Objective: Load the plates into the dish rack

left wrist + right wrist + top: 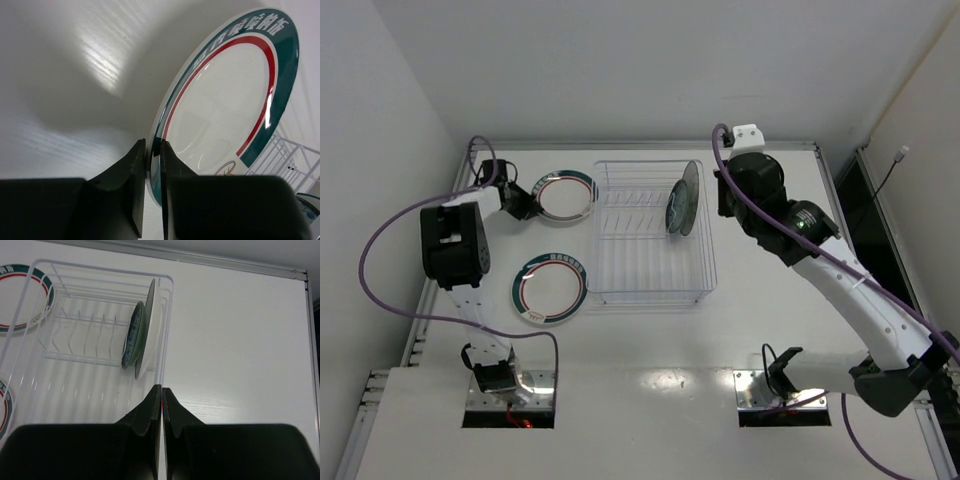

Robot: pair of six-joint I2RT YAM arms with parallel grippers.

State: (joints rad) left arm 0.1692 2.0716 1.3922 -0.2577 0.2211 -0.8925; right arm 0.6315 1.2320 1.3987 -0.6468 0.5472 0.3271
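My left gripper [520,200] is shut on the left rim of the farther white plate with green and red bands [567,194], just left of the dish rack's far left corner. In the left wrist view the rim sits between the jaws [154,150] and the plate [225,100] tilts away. The other banded plate [550,287] lies flat on the table left of the rack. The clear dish rack [650,290] holds the silver-grey plate [149,315] and the teal plate [131,335] upright at its right end. My right gripper [162,392] is shut and empty, above the table just right of the rack.
The table's raised far edge [650,146] runs behind the rack, and walls stand close on the left and at the back. The rack's left and middle tine rows [85,335] hold nothing. A purple cable [380,250] loops left of the left arm.
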